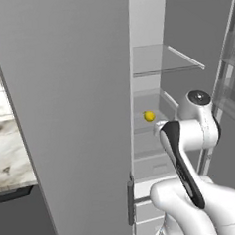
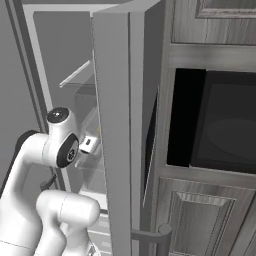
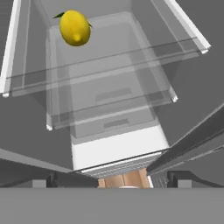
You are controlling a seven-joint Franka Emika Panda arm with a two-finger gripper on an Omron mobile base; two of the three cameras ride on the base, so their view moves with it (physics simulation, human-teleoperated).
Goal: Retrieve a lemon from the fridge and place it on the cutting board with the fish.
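The fridge (image 1: 63, 93) is open. The lemon (image 1: 148, 116) sits on a glass shelf (image 1: 160, 67) inside, near mid frame in the left base view & at the upper left in the hand view (image 3: 75, 27). Pale drawers (image 3: 113, 144) lie below it. The arm (image 1: 190, 134) reaches in at the lower right. The gripper's fingers are spread apart at the bottom corners of the hand view, so it's open and not holding anything. A dark oven (image 2: 220, 120) shows at the right of the right base view.

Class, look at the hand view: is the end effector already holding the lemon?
No. The lemon sits alone on a glass shelf inside the fridge, with nothing touching it.
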